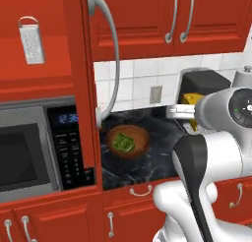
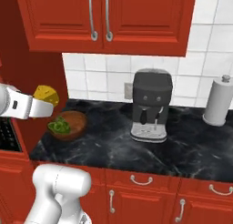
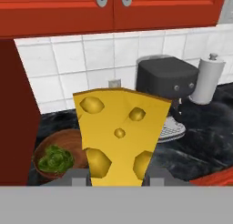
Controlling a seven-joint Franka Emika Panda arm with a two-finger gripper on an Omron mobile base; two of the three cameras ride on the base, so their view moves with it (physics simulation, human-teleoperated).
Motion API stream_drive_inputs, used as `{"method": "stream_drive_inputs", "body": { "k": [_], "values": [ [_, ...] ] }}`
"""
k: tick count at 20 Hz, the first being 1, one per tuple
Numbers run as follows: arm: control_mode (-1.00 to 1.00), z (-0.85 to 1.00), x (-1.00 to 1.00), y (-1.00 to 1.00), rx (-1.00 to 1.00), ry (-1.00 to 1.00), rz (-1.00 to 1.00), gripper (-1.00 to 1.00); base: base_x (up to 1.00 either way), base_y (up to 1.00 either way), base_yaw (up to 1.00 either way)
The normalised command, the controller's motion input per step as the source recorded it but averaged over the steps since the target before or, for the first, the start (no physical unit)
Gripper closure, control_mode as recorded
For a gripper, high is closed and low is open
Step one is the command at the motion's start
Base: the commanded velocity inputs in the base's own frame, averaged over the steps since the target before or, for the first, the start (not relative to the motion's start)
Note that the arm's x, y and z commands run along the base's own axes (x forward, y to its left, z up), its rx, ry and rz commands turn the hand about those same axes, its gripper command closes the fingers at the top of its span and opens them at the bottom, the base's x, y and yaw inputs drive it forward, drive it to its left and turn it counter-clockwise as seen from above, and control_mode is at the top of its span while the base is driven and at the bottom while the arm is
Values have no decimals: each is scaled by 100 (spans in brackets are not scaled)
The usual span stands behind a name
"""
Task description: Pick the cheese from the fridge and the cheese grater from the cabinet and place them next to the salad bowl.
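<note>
Nearest the hand camera, the pincer (image 3: 119, 180) is clamped on the cheese (image 3: 119, 129), a yellow wedge with round holes, held upright between the two fingertips (image 3: 78, 177). In the right base view the cheese (image 2: 46, 95) projects from the end of the white arm, raised above the counter (image 2: 182, 150) and just above the near-left rim of the salad bowl (image 2: 68, 124). In the left base view the cheese (image 1: 191, 99) is partly hidden behind the arm's wrist joint.

The salad bowl (image 1: 128, 140), brown with green leaves inside, sits on the dark marbled counter (image 1: 147, 169) close to the red side panel.

Further right on the counter stands a dark coffee machine (image 2: 150, 104), and beyond it, toward the tiled wall, a paper towel roll (image 2: 219, 102) on its upright holder.

At the left, a microwave (image 1: 34, 152) is built in under the cabinet (image 1: 39, 74). The cheese grater (image 1: 31, 40) stands upright on the red shelf inside the open cabinet, well apart from the bowl.
</note>
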Motion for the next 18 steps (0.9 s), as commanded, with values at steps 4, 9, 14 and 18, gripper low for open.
{"method": "stream_drive_inputs", "body": {
  "k": [4,9,14,18],
  "values": [
    [100,0,0,0,0,0,0,100,23,-18,59],
    [100,0,0,0,0,0,0,100,36,-45,35],
    [100,0,0,0,0,0,0,100,25,-38,26],
    [100,0,0,0,0,0,0,100,-3,-41,9]
  ]
}}
